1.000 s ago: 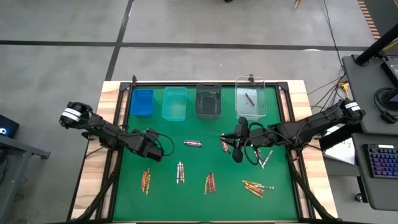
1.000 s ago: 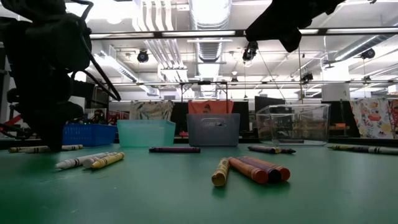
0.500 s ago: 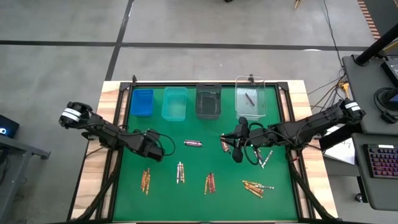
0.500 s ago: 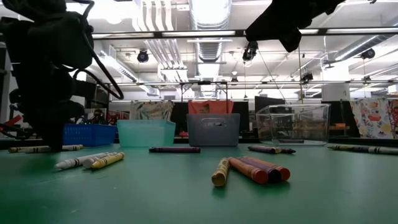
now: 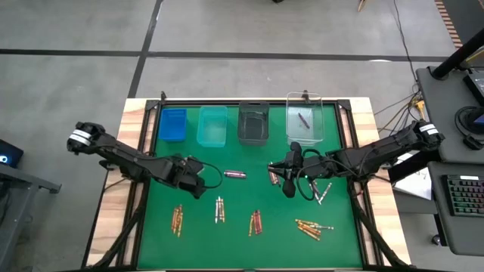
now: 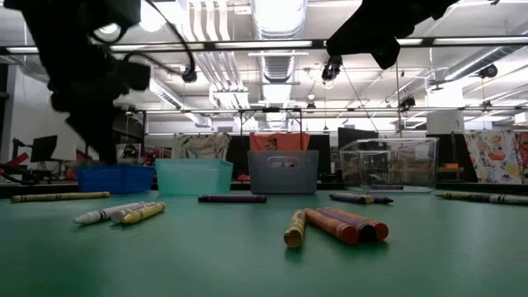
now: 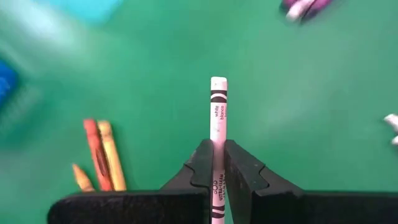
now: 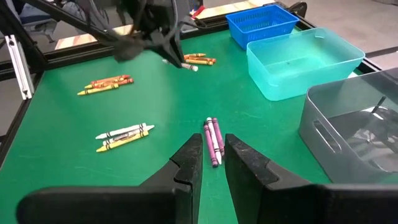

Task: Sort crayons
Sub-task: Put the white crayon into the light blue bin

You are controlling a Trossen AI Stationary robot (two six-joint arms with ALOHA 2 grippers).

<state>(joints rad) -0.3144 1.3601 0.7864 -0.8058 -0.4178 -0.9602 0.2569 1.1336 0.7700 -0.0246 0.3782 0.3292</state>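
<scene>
1. Left wrist view shows the left gripper [image 7: 217, 163] clenched on a thin white paper-wrapped crayon [image 7: 217, 118] — the stick runs straight out between the two dark fingers, above the green mat [image 7: 311, 93].
2. From the high view, that gripper [image 5: 198, 181] hangs over the mat's left half, between the blue mesh plastic bin [image 5: 173, 124] at the far edge and a small cluster of orange and red crayons [image 5: 178, 218] near the front edge.
3. Along the far edge of the green-covered table [image 5: 344, 242] stand four small rectangular bins in a row: blue, then a pale teal plastic bin [image 5: 212, 125], a dark grey plastic bin [image 5: 253, 125] and a clear plastic bin [image 5: 304, 127] with a dark crayon inside.
4. The right gripper [image 5: 287, 183] hovers right of the table's middle, its fingers [image 8: 189, 163] parted a little and empty — a pair of purple crayons [image 8: 214, 139] lies on the mat just ahead of them.
5. A white crayon [image 5: 235, 174] lies with that purple pair near the centre, between the two grippers.
6. Toward the front edge lie further groups: white and yellow sticks [image 5: 219, 209], a red-orange bunch [image 5: 255, 222], and a scattered gold-orange heap [image 5: 312, 226] nearer the front right corner.
</scene>
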